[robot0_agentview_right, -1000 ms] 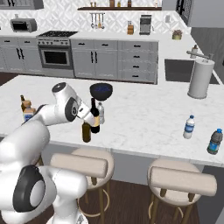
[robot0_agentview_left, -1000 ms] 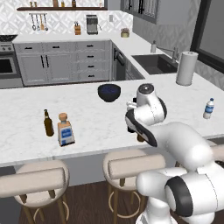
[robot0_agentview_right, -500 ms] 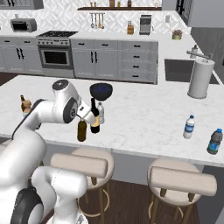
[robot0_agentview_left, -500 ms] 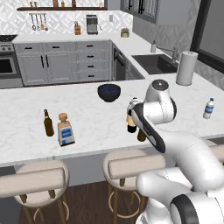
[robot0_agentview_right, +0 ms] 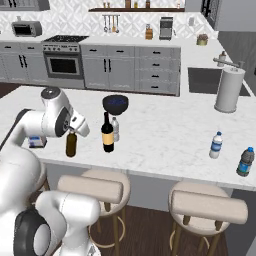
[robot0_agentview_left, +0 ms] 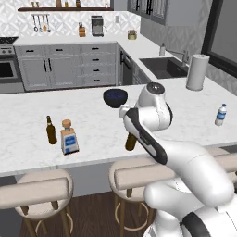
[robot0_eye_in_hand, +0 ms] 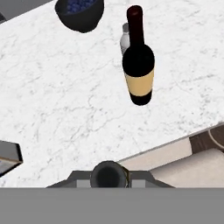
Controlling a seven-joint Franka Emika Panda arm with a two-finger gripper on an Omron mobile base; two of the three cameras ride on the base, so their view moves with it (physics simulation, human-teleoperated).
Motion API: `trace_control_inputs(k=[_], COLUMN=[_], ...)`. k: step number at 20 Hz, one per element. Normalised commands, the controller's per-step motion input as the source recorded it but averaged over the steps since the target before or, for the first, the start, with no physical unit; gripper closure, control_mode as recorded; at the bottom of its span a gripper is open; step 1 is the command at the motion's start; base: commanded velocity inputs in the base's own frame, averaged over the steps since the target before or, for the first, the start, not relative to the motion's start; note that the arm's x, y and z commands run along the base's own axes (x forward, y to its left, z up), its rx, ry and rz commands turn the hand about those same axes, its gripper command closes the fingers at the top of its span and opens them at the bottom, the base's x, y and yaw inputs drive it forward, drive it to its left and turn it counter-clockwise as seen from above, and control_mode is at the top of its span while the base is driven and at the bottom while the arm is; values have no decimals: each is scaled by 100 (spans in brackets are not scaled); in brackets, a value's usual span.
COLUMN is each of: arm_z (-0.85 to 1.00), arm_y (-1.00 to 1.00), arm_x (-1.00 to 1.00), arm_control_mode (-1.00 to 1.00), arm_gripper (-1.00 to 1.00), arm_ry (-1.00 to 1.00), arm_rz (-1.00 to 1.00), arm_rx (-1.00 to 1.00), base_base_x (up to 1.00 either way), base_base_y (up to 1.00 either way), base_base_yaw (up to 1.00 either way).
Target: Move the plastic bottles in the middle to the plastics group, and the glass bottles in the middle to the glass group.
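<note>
Amber-brown glass shows at the near edge of the worktop [robot0_agentview_right: 165, 125], where the short beer bottle [robot0_agentview_right: 71, 144] stands upright with its neck up between the fingers of the gripper [robot0_agentview_right: 73, 131]; in the hand view its round dark mouth [robot0_eye_in_hand: 108, 174] sits between the two finger tips, so the jaws are closed on the bottle's top. Just beside it toward the middle of the worktop stands the tall dark wine bottle [robot0_agentview_right: 107, 133] with its cream label, upright, and right behind that the small pale plastic bottle [robot0_agentview_right: 116, 129], partly hidden by it in the hand view. Farther back, toward the far edge, sits the dark bowl [robot0_agentview_right: 115, 103], holding something dark blue that cannot be made out. Near the left end of the worktop the slim dark-brown beer bottle [robot0_agentview_left: 51, 131] and the square blue-labelled bottle [robot0_agentview_left: 69, 138] with a tan stopper stand close together. Near the right end, by the near edge, stands the clear water bottle [robot0_agentview_right: 215, 145] with blue label and cap, and a darker bottle [robot0_agentview_right: 244, 162] with a blue cap just beyond it. A white paper-towel roll [robot0_agentview_right: 229, 89] stands upright by the far edge at the right
</note>
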Motion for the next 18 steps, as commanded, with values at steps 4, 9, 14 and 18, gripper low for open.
trace_control_inputs(k=[4, 9, 14, 18], arm_z=[1, -7, -8, -5], arm_y=[80, 61, 53, 50], arm_x=[22, 42, 46, 31], arm_control_mode=[-100, -100, -100, -100], arm_gripper=[100, 100, 100, 100], arm_ry=[0, 0, 0, 0], arm_rz=[13, 11, 8, 3], arm_rx=[0, 0, 0, 0], base_base_x=[0, 0, 0, 0], base_base_y=[0, 0, 0, 0], base_base_yaw=[0, 0, 0, 0])
